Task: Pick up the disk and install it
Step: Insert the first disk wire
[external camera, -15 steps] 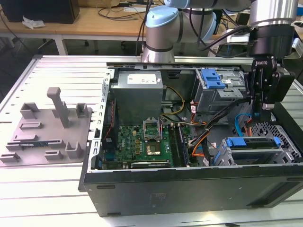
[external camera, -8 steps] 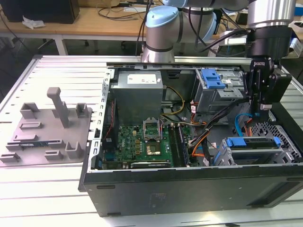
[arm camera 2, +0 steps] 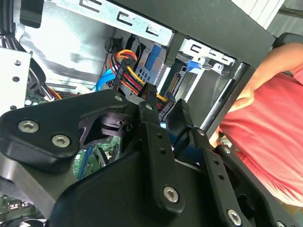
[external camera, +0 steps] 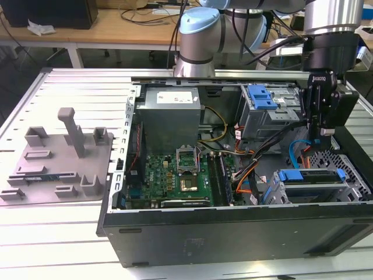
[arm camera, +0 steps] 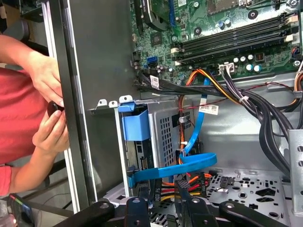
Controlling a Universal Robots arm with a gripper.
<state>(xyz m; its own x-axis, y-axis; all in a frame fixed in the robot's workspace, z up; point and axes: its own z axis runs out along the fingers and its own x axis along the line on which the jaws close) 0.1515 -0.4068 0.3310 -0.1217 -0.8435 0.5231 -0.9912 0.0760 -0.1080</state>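
The disk (external camera: 312, 178), a silver slab framed by a blue carrier, lies in the metal drive cage (external camera: 349, 186) at the case's corner on the exterior view's right. My gripper (external camera: 322, 139) hangs just above and behind that cage, inside the open computer case. In both wrist views its two black fingers (arm camera: 142, 208) stand a little apart with a black cable plug between them. In the first wrist view the blue end of the carrier (arm camera: 136, 125) shows in the cage beside a blue flat cable (arm camera: 189, 163). Gripper (arm camera 2: 164, 111) and gripper (arm camera: 162, 203) are apart from the disk.
A grey moulded holder tray (external camera: 58, 157) lies on the table at the exterior view's left. The motherboard (external camera: 175, 175), power supply (external camera: 172, 116) and cable bundles (arm camera: 222, 90) crowd the case. A person's hands (arm camera: 47, 94) rest at the case wall (arm camera: 75, 118).
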